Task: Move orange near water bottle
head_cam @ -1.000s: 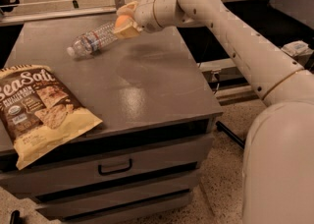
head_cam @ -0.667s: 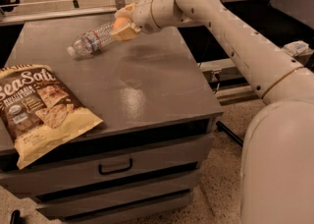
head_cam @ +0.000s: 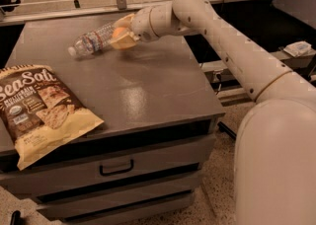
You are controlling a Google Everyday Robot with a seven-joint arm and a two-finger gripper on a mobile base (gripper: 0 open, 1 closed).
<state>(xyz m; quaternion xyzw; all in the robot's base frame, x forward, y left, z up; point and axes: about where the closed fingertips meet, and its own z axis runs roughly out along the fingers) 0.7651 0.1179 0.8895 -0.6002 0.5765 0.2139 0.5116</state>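
A: Item one, end effector?
B: End effector (head_cam: 117,34), over the far part of the table (head_cam: 148,86), low above the surface. Two yellowish fingers (head_cam: 123,21), one above and one below, opening around the orange (head_cam: 119,31).

A: Orange, location?
B: Between those fingers, being released. It sits right at the butt end of the bottle (head_cam: 93,41); touching or just apart, cannot tell.

A: Bottle?
B: Clear plastic, lying on its side on the table, white cap (head_cam: 72,51) pointing left and toward the near edge, label band around the middle.

A: Arm?
B: White arm (head_cam: 222,36), reaching in from the right across the table's far right corner.

A: Other stock?
B: One chips bag (head_cam: 38,109), lying flat at the near left corner, well apart from the bottle and overhanging the front edge. Below the top, drawers; the upper one has a dark handle (head_cam: 116,168).
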